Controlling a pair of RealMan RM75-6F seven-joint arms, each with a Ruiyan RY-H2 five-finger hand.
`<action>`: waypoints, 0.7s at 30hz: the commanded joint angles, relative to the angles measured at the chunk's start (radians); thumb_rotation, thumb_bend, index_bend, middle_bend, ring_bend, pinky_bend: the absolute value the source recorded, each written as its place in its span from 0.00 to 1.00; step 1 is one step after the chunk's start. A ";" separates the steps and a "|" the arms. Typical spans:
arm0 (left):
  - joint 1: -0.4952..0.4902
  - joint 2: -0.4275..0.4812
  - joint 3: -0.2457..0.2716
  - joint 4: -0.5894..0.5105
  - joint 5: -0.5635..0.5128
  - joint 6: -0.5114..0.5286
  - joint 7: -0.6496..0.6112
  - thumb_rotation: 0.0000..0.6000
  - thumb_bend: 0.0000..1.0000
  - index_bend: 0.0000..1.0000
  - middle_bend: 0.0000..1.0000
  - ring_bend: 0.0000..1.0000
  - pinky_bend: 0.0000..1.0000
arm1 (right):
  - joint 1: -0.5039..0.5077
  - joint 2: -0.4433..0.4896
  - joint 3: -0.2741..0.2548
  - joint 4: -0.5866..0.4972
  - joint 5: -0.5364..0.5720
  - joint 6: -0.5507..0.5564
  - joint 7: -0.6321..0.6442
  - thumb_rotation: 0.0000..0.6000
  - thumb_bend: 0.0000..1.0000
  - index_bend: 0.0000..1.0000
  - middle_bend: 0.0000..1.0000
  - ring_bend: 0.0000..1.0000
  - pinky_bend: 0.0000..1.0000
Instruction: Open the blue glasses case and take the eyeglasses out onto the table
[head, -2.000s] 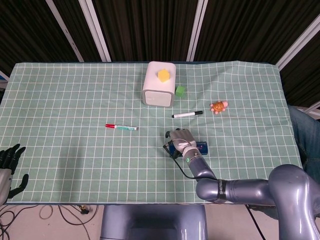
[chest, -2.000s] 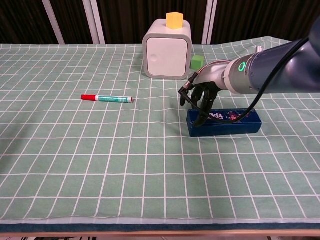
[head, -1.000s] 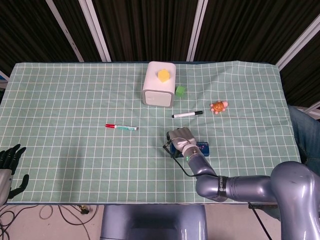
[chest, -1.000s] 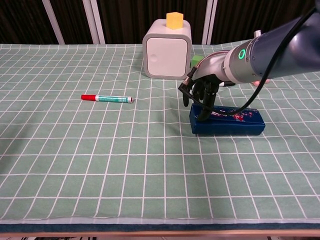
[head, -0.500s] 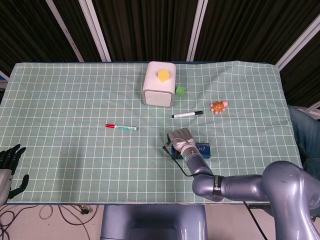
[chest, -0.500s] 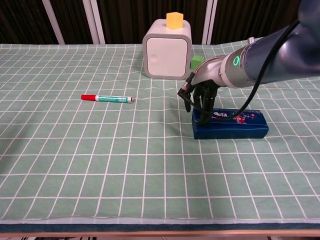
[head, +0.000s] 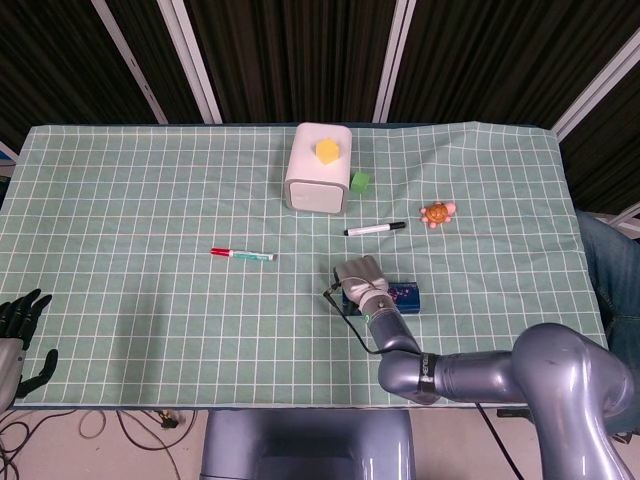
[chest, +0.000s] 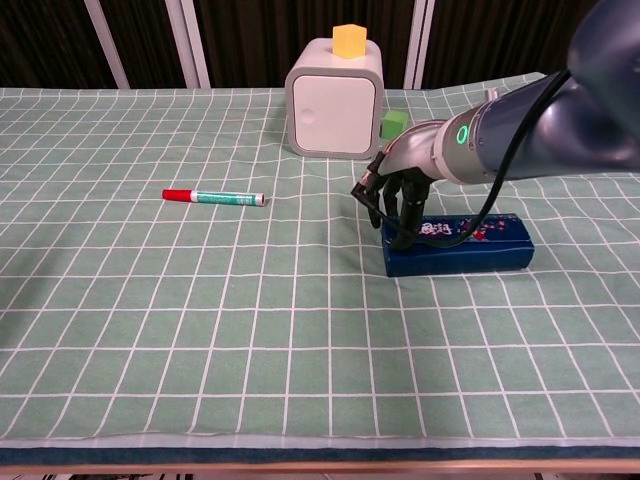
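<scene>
Your right hand (chest: 400, 200) hangs palm-down over the left end of the blue glasses case (chest: 462, 243), with the forearm reaching in from the right in the chest view and the wrist bent so the dark fingers (chest: 406, 222) point down onto the lid. The fingertips touch the top of the case near its left end; they are curled in together against it, but you cannot tell from either view whether they actually grip an edge. The case lies shut and flat on the green checked tablecloth (chest: 200, 300), its long side running left to right, in front of the white cube box (chest: 333, 100) and well right of the red-capped marker (chest: 213, 197).

In the head view your left hand (head: 20, 330) hovers over the table's near-left corner, fingers spread apart and holding nothing
</scene>
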 joint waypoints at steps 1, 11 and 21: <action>0.000 0.000 0.000 0.000 -0.001 0.000 0.000 1.00 0.45 0.02 0.00 0.00 0.00 | 0.000 -0.006 0.003 0.008 0.005 0.003 -0.003 1.00 0.51 0.39 0.35 0.43 0.27; 0.000 0.001 0.001 -0.001 -0.002 -0.003 -0.001 1.00 0.45 0.02 0.00 0.00 0.00 | -0.031 -0.016 0.013 0.008 -0.070 0.043 0.018 1.00 0.29 0.39 0.30 0.30 0.25; -0.001 0.002 0.002 -0.004 -0.006 -0.007 0.001 1.00 0.45 0.02 0.00 0.00 0.00 | -0.043 -0.022 0.012 0.011 -0.089 0.073 -0.008 1.00 0.21 0.35 0.20 0.12 0.23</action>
